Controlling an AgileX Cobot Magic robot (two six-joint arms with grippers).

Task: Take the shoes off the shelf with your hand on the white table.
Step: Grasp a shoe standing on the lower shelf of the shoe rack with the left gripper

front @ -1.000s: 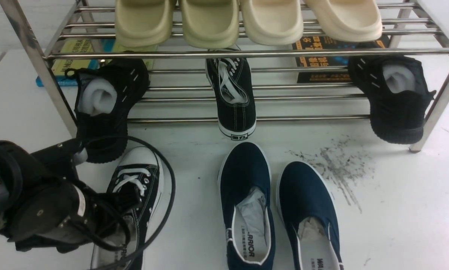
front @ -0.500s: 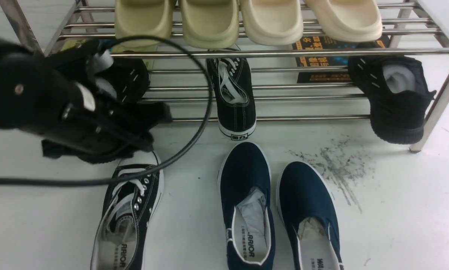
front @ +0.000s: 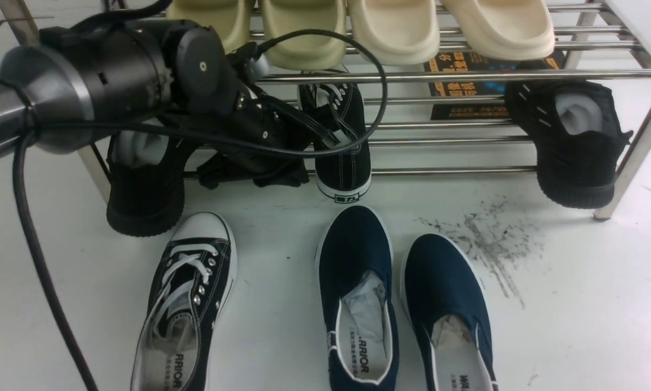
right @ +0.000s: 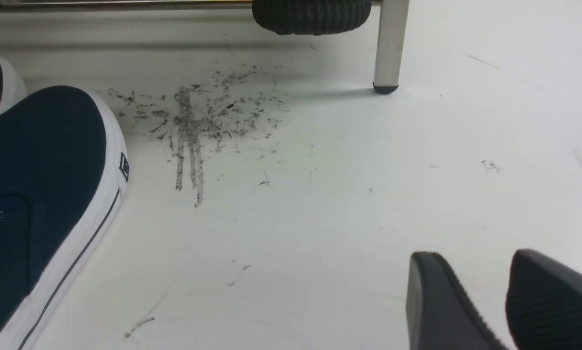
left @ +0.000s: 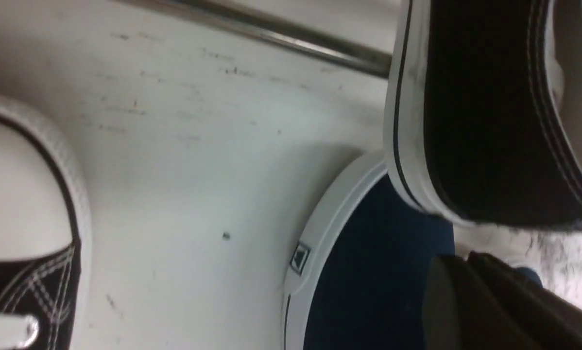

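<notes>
Lower tier, far left: all-black knit shoe [front: 143, 184] stuffed with white paper, overhanging the front bar of the steel shelf [front: 467, 76]. Below it, on the white surface [front: 575, 304]: one black lace-up sneaker [front: 187, 304], toe toward the shelf; half the pair judged done.

Left claw [front: 257, 171]: reaching across the lower tier, just beside the second sneaker [front: 343, 155], which sits heel-out on the bars; nothing visibly grasped; jaws nearly shut.

Step in hand: approach to that second sneaker; the next move calls for jaws spread across the heel, then a draw outward.

Hazards: black cable [front: 384, 95] hanging across its laces; navy slip-ons [front: 355, 250] just below the heel, crowding the landing spot.

Farther right: scuff patch [front: 483, 244]; second knit shoe [front: 573, 146].

Right claw [right: 470, 260]: released, empty, over bare surface.
</notes>
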